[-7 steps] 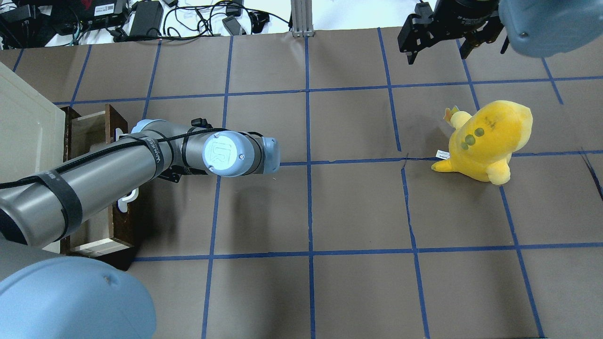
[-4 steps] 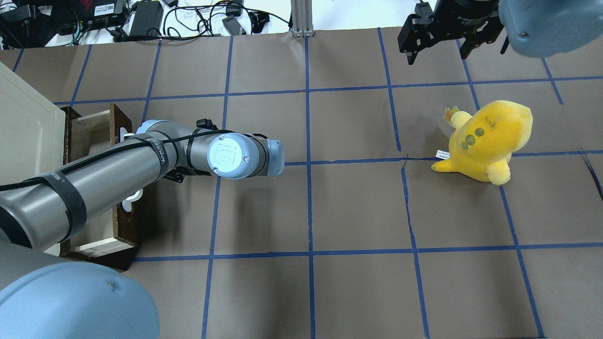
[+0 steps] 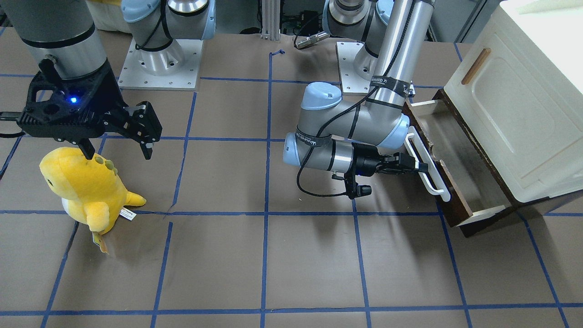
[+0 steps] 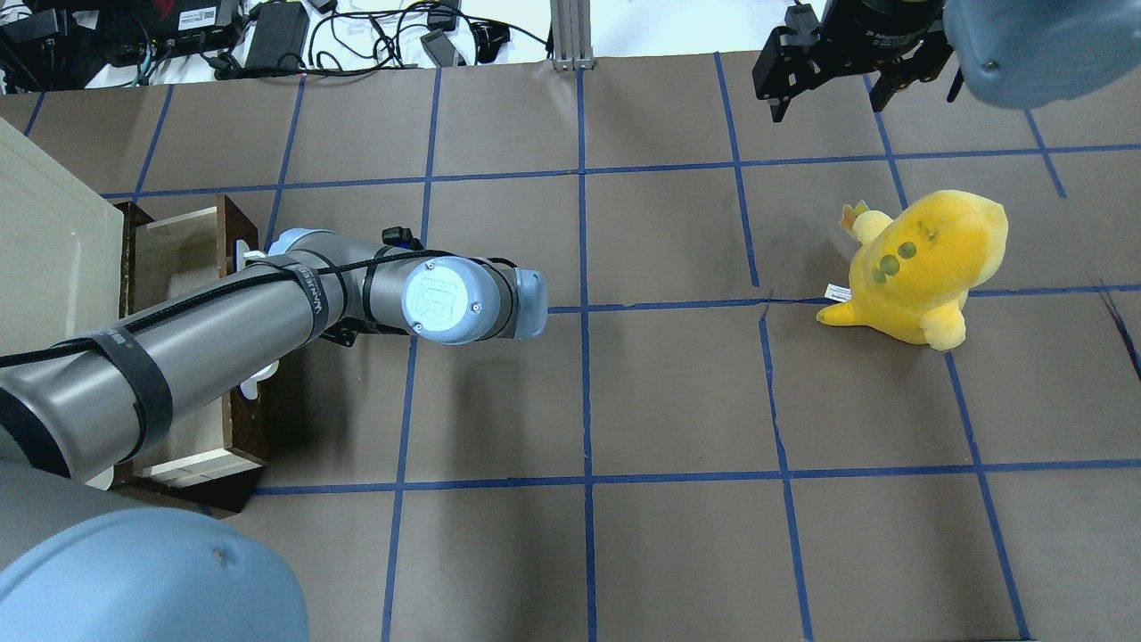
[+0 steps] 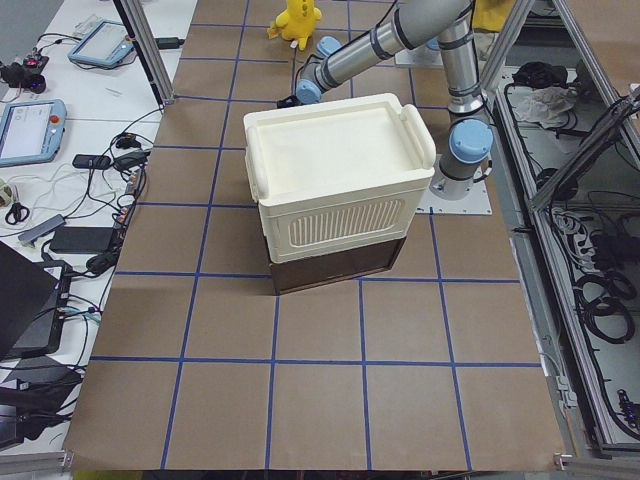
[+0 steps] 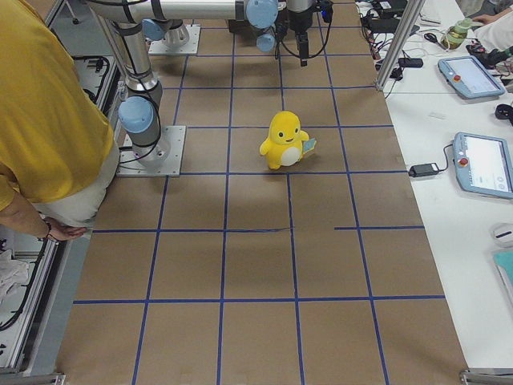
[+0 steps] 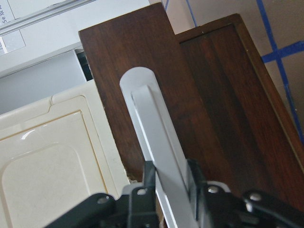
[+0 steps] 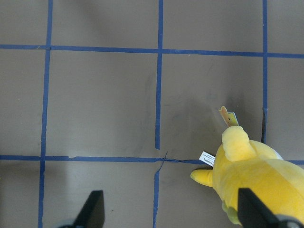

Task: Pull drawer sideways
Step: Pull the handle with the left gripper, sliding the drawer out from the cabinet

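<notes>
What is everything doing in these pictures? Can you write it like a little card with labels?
drawer: partly pulled out from under the cream cabinet
handle: white bar on the dark brown drawer front
left gripper: shut on the handle
right gripper: open, holding nothing, raised near the toy
toy: yellow plush, sitting upright on the table, far from the drawer

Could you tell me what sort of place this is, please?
Probably a robotics lab: left arm and right arm bolted to a tape-gridded table, with teach pendants and cables alongside.
</notes>
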Available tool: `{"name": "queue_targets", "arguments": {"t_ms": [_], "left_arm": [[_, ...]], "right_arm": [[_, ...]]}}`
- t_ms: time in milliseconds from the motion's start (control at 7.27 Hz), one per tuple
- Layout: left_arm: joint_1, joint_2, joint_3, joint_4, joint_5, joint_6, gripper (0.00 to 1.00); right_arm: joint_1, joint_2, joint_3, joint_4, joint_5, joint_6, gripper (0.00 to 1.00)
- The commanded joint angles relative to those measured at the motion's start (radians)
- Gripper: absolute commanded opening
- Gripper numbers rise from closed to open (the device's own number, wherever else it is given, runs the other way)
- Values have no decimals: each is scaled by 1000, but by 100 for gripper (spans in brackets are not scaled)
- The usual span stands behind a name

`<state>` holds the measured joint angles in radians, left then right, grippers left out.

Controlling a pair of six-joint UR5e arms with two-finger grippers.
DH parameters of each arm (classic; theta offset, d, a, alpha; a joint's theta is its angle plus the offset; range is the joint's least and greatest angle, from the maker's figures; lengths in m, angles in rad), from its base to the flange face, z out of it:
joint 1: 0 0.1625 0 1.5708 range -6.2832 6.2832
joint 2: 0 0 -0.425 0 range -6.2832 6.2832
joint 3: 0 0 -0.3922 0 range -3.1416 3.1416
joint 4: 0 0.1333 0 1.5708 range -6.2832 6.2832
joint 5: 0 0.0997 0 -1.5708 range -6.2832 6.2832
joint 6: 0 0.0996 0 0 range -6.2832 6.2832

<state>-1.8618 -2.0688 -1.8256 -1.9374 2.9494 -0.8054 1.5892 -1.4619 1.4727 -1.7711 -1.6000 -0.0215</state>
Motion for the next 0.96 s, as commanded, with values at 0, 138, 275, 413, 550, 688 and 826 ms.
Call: {"name": "queue_targets", "arguments": {"t_ms": [0, 138, 275, 413, 550, 688, 826], "left_arm": [[-3, -1, -1, -3, 2, 0, 32], [-3, -1, -1, -8, 3, 2, 33], [-3, -1, -1, -8, 3, 2, 37], [-3, 1, -1, -6, 0, -4, 59], [-3, 3, -1, 1, -7, -14, 100], [-3, 16, 3, 6, -9, -14, 100], [-5, 19, 21, 24, -16, -11, 100]], "right_arm": [[0, 0, 0, 1, 0, 0, 100], [0, 0, 0, -1, 0, 0, 100], [0, 0, 0, -1, 0, 0, 100], [0, 0, 0, -1, 0, 0, 100], [0, 0, 0, -1, 0, 0, 100], [0, 0, 0, -1, 0, 0, 100], [0, 0, 0, -1, 0, 0, 100]]}}
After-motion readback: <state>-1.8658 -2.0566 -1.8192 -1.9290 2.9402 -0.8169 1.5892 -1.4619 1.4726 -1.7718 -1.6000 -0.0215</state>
